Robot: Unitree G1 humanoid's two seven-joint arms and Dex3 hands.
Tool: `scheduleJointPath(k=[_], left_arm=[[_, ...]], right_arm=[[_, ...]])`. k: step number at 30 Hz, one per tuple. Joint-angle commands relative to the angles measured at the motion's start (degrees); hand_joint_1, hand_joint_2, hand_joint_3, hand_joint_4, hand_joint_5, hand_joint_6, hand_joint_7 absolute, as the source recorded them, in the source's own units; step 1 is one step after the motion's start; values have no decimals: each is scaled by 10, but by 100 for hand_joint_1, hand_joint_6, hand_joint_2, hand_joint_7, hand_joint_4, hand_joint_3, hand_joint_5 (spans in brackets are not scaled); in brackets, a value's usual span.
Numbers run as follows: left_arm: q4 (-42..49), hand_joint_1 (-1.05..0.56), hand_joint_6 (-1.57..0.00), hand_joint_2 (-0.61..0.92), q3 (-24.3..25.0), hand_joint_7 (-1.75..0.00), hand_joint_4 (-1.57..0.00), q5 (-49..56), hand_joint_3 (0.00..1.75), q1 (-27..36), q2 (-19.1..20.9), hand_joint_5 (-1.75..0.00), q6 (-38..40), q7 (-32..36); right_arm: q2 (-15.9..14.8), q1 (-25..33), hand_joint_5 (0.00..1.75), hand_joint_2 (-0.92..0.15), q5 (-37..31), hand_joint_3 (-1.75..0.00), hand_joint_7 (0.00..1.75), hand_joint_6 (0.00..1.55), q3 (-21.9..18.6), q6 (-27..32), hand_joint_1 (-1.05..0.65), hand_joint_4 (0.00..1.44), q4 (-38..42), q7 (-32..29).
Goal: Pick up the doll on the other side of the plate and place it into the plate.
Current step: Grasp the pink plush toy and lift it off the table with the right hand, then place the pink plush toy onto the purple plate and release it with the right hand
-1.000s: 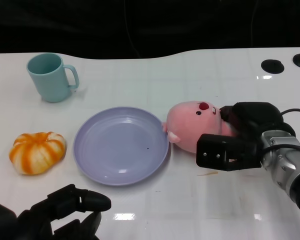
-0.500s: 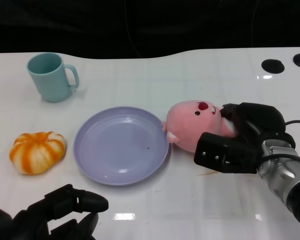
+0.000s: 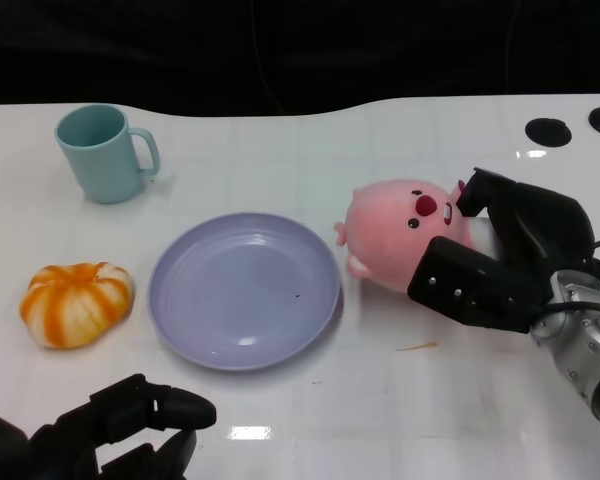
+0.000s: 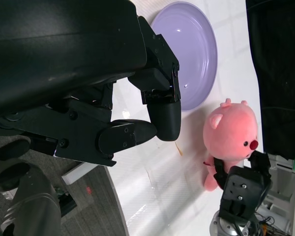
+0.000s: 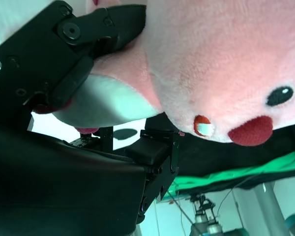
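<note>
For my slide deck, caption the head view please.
Right hand grips the pink doll beside the purple plate.

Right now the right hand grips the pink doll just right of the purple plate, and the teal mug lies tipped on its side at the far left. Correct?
Not quite. The teal mug stands upright, opening up, as the head view shows. The rest holds: the right hand grips the pink doll just right of the purple plate.
</note>
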Motion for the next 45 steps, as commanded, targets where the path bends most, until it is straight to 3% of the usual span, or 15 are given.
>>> scheduleJointPath(k=[1, 11, 19, 24, 26, 31, 39, 45], left_arm=[[3, -25, -58, 91, -1, -123, -57, 7, 48, 0, 3, -165, -9, 0], [13, -23, -57, 91, -9, -125, -55, 12, 50, -1, -1, -166, -17, -1], [19, -24, -56, 87, -22, -127, -55, 26, 56, -1, -5, -167, -28, 2], [22, -26, -56, 87, -33, -127, -56, 39, 57, 2, 0, -168, -43, -3], [21, -25, -56, 87, -36, -128, -56, 40, 57, 3, -1, -169, -44, -4], [18, -25, -55, 86, -45, -129, -55, 45, 59, 5, -2, -170, -46, 0], [15, -24, -55, 84, -58, -129, -55, 58, 62, 7, -2, -172, -51, 2], [15, -24, -53, 83, -59, -129, -54, 55, 65, 8, -6, -173, -51, 0]], right_arm=[[-11, -9, 175, -54, 11, -104, 175, 71, -16, -2, -22, 93, -9, -5], [2, -48, 175, -48, 27, -114, 175, 71, -35, -20, -25, 93, -25, 3], [32, -69, 175, -49, 38, -109, 175, 71, -35, -43, -22, 97, -63, 32], [60, -79, 175, -43, 39, -122, 175, 77, -31, -62, -20, 93, -84, 47], [72, -84, 175, -36, 31, -130, 175, 78, -23, -67, -19, 98, -90, 47], [107, -103, 175, -37, 32, -135, 174, 76, -11, -43, -21, 98, -101, 99], [160, -106, 175, -36, 9, -127, 175, 75, 27, -29, -21, 95, -89, 112], [177, -96, 175, -38, 2, -120, 175, 72, 52, -42, -21, 96, -67, 119]])
